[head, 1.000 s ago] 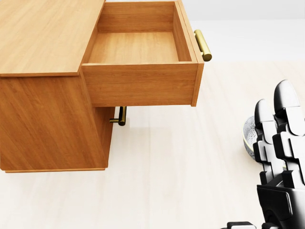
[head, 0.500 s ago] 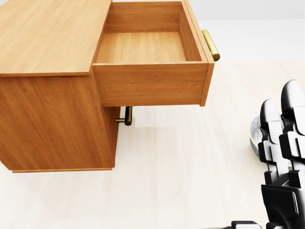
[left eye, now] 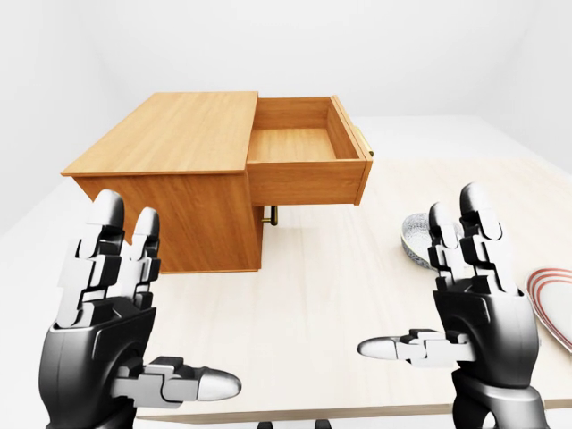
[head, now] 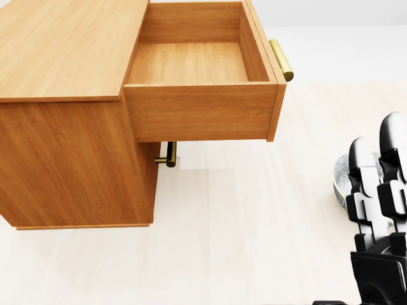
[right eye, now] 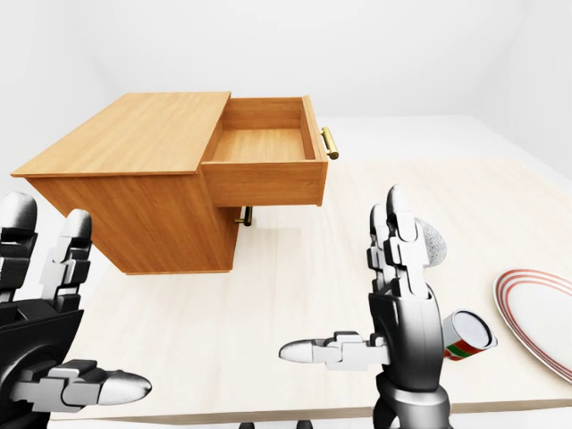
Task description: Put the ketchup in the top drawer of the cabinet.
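Observation:
The wooden cabinet [left eye: 170,170] stands on the table at the upper left, its top drawer [head: 191,63] pulled out and bare inside, with a brass handle [head: 282,59] on its front. Low at the right of the right-eye view a red, white and green container [right eye: 469,335], possibly the ketchup, lies on its side just behind my right wrist. My left hand [left eye: 165,295] is raised at the lower left, open and holding nothing. At the lower right my right hand [left eye: 416,286] is also open with nothing in it. Both hands are well below the drawer in the eye views.
A grey bowl [left eye: 416,237] sits on the table behind my right hand. A white plate with red rings [right eye: 536,317] lies at the right edge. The lower drawer's brass handle [head: 168,154] shows under the open drawer. The table's near edge runs just below my hands.
The whole head view first shifted right, so the camera moved; since then the cabinet holds still. My right hand has sunk slightly lower in the head view.

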`<state>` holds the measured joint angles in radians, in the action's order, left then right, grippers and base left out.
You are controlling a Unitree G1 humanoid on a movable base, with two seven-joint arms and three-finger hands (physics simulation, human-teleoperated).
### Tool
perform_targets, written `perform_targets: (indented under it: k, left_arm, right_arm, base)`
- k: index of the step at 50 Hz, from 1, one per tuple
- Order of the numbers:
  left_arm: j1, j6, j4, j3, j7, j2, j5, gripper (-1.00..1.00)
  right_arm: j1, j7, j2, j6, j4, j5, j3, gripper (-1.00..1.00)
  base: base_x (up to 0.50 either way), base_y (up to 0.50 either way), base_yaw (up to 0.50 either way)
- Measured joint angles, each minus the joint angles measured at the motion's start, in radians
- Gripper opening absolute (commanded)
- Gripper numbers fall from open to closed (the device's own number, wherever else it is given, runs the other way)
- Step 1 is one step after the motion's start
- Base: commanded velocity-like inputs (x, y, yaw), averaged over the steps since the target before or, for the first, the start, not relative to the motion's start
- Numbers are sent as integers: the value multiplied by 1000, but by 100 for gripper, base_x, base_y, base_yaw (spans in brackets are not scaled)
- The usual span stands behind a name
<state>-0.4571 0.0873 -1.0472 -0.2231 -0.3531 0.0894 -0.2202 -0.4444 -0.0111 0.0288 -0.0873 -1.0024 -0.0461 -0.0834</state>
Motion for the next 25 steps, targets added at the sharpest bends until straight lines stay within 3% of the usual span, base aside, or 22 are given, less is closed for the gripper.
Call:
perform_targets:
  k: [6, 12, 14, 18, 25]
  left_arm:
    - [13, 0, 0, -13, 2, -3, -9, 100]
    - [26, 0, 0, -30, 1, -4, -19, 100]
    - [29, 0, 0, -33, 1, -3, -21, 100]
    - [31, 0, 0, -37, -1, -1, -22, 100]
    - [34, 0, 0, -43, -2, 0, -24, 100]
  right_arm:
    - [-34, -24, 8, 0, -45, 8, 22, 100]
    - [-56, -74, 40, 0, -45, 43, 103, 100]
    - [-70, -59, 98, 0, -45, 102, 151, 100]
    - [-124, 38, 289, 0, -45, 300, 278, 100]
    - [-235, 136, 575, 0, -45, 662, 603, 100]
  base:
    - [0, 0, 0]
    - [0, 0, 0]
    - [0, 0, 0]
    - [0, 0, 0]
    - [0, 0, 0]
